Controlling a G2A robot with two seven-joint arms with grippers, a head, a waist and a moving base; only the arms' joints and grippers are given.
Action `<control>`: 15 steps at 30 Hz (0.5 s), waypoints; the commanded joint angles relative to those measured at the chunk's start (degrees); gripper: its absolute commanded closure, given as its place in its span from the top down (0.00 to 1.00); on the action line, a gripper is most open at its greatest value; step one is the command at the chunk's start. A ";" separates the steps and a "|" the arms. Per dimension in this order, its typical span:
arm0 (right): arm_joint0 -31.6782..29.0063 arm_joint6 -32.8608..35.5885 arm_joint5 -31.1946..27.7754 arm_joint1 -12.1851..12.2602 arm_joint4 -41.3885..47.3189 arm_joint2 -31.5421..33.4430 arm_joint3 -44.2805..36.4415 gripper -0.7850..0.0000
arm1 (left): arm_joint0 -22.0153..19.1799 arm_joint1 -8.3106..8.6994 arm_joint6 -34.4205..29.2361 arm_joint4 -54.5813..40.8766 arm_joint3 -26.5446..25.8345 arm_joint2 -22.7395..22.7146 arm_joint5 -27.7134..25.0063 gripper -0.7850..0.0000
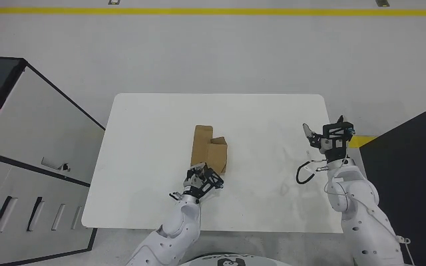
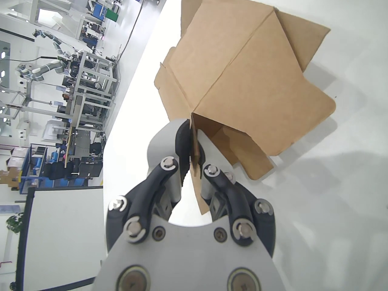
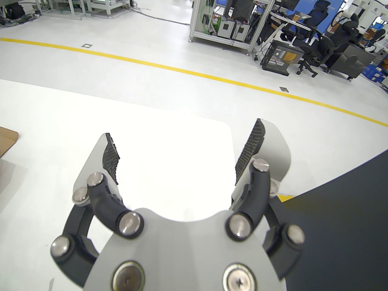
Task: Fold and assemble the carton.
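A brown cardboard carton (image 1: 209, 149) lies partly opened near the middle of the white table (image 1: 266, 120), its flaps spread out. My left gripper (image 1: 200, 177) sits at the carton's near end and is shut on one edge flap. In the left wrist view the carton (image 2: 242, 74) rises as a hollow sleeve, with the flap pinched between the fingers (image 2: 182, 140) of the left gripper (image 2: 194, 149). My right gripper (image 1: 314, 135) is open at the table's right edge, far from the carton. The right wrist view has that gripper (image 3: 185, 140) holding nothing, and a carton corner (image 3: 7, 137) at the side.
A grey cabinet (image 1: 40, 166) stands off the table's left side. A dark panel (image 1: 399, 166) stands beside the right edge, next to the right arm. A yellow floor line (image 1: 213, 10) runs beyond the far edge.
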 commanded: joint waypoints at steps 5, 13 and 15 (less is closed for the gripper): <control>0.00 0.00 0.00 0.00 0.00 0.00 0.00 1.00 | 0.76 0.30 2.76 2.80 -2.30 -1.72 2.02 0.00; 0.00 0.00 0.00 0.00 0.00 0.00 0.00 1.00 | 6.40 2.09 10.95 7.12 -13.30 -6.23 -0.88 0.00; 0.00 0.00 0.00 0.00 0.00 0.00 0.00 1.00 | 8.23 2.72 13.94 8.36 -16.55 -7.63 -2.79 0.00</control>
